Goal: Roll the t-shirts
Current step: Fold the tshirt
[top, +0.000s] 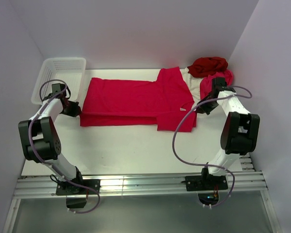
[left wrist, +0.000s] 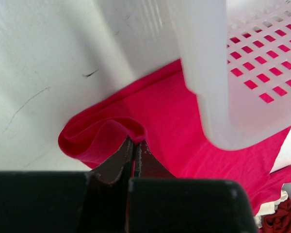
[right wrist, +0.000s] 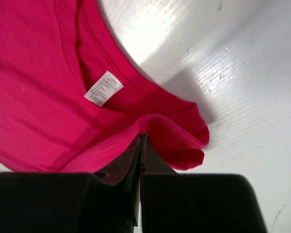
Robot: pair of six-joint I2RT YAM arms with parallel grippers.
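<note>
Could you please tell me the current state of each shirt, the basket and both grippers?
crimson t-shirt: spread on the table, partly folded, pinched at both ends.
left gripper: shut on the crimson t-shirt's hem.
right gripper: shut on the crimson t-shirt beside its collar.
dark red t-shirt: crumpled in a heap.
pink t-shirt: crumpled against the dark red t-shirt.
cream t-shirt: mostly covered by the others.
mesh basket: upright.

A white plastic mesh basket [top: 49,72] stands at the far left corner of the white table [top: 136,145].
</note>
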